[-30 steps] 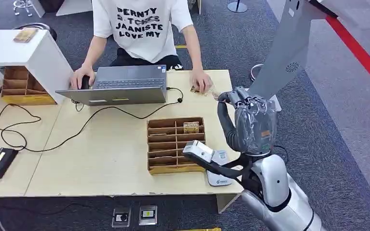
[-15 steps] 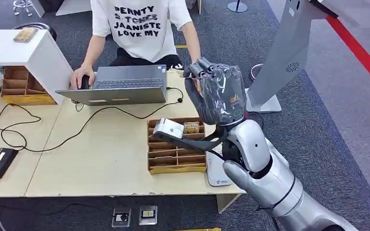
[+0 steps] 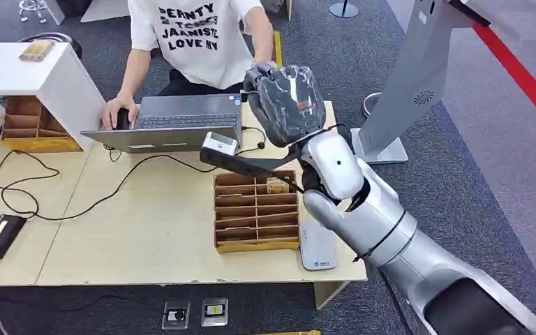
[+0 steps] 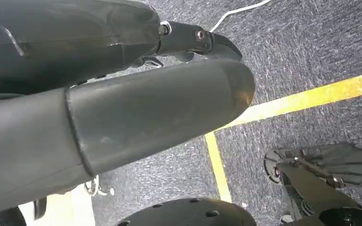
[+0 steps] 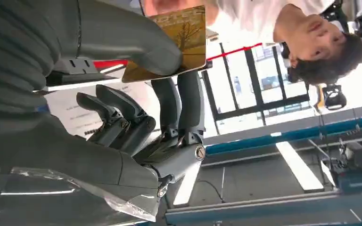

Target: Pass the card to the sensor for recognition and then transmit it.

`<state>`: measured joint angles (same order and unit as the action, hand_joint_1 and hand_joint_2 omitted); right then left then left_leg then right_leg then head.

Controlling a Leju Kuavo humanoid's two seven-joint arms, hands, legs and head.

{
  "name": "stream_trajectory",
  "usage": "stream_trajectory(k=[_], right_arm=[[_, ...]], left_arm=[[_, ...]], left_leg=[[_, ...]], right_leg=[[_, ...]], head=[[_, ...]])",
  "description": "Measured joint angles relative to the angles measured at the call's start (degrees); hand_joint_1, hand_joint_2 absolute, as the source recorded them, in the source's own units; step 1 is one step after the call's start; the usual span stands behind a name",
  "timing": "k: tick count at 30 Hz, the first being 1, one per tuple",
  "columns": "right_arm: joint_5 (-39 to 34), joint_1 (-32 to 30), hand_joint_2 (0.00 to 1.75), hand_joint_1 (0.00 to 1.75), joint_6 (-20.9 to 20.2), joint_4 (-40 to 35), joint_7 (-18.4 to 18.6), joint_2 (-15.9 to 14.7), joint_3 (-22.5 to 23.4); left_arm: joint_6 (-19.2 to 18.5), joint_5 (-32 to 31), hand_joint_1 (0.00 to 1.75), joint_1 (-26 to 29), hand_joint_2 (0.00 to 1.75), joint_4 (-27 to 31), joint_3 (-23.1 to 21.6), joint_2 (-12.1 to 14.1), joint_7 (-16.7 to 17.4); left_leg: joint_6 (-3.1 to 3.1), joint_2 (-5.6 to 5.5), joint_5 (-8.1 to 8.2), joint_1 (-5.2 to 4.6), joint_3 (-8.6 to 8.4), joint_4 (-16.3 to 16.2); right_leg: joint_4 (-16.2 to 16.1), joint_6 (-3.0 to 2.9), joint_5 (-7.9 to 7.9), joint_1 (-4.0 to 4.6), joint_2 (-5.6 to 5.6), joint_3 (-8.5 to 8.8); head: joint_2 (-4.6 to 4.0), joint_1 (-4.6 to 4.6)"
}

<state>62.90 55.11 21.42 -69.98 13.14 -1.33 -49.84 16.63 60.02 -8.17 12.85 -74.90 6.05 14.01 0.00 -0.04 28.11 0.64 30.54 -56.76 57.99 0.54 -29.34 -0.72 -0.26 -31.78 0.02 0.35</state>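
Observation:
My right hand (image 3: pixel 286 103), wrapped in clear plastic, is raised above the far edge of the table, in front of the seated person (image 3: pixel 195 35). In the right wrist view it pinches a yellow-brown card (image 5: pixel 174 44) between thumb and fingers (image 5: pixel 184 103). A person's hand (image 5: pixel 169 5) is close to the card's far edge. The grey sensor pad (image 3: pixel 318 250) lies flat on the table near the front right corner, well below and behind my hand. My left hand (image 4: pixel 122 113) hangs over the carpet floor with its fingers extended and nothing in it.
A brown card organizer (image 3: pixel 255 209) with a card in a back slot stands beside the sensor. A laptop (image 3: pixel 174 122) and its cable lie in front of the person. A grey kiosk stand (image 3: pixel 419 70) rises to the right of the wooden table (image 3: pixel 146 230). A white box (image 3: pixel 35 77) sits at the far left.
My right arm swung to the left, carrying the card from beside the sensor pad toward the person. The person's arm lifted off the table toward my hand.

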Motion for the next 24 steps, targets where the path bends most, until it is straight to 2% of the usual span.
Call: stream_trajectory(k=[7, 18, 19, 20, 24], right_arm=[[0.4, 3.5, 1.75, 1.75, -0.5, 8.8, -0.2, 1.0, -1.2], [3.5, 6.7, 1.75, 1.75, -1.5, 17.9, 0.8, 1.9, -3.6], [3.6, 6.7, 1.75, 0.98, -1.5, 18.2, 1.0, 1.9, -3.8], [3.7, 6.7, 1.75, 0.00, -1.6, 18.4, 1.0, 1.9, -3.9], [4.7, 7.2, 1.75, 0.00, -1.6, 19.8, 1.6, 1.9, -4.5]], left_arm=[[-0.3, -0.3, 0.00, -0.2, 0.00, 0.0, -0.9, 0.2, -0.1], [-0.5, -0.4, 0.00, -0.3, 0.00, 0.0, -1.5, 0.5, -0.1], [-0.5, -0.4, 0.00, -0.3, 0.00, 0.0, -1.6, 0.5, -0.1], [-0.5, -0.4, 0.00, -0.3, 0.00, 0.0, -1.7, 0.5, -0.1], [-0.6, -0.5, 0.00, -0.5, 0.00, 0.0, -2.3, 0.5, -0.1]], left_leg=[[0.00, -0.01, 0.00, 0.00, 0.00, 0.0], [0.00, -0.01, 0.00, 0.00, 0.00, 0.0], [0.00, -0.01, 0.00, 0.00, 0.00, 0.0], [0.00, -0.01, 0.00, 0.00, -0.01, 0.0], [0.00, -0.01, 0.00, 0.00, -0.01, 0.0]], right_leg=[[0.0, 0.00, 0.00, 0.00, 0.01, 0.00], [0.0, 0.00, 0.00, 0.00, 0.00, -0.01], [0.0, 0.00, 0.00, 0.00, 0.01, -0.02], [0.0, 0.00, 0.00, 0.00, 0.01, -0.02], [0.0, 0.00, 0.00, 0.00, 0.01, -0.04]], head=[[0.00, -0.02], [0.00, 0.00], [0.00, -0.02], [0.00, -0.02], [0.00, 0.00]])
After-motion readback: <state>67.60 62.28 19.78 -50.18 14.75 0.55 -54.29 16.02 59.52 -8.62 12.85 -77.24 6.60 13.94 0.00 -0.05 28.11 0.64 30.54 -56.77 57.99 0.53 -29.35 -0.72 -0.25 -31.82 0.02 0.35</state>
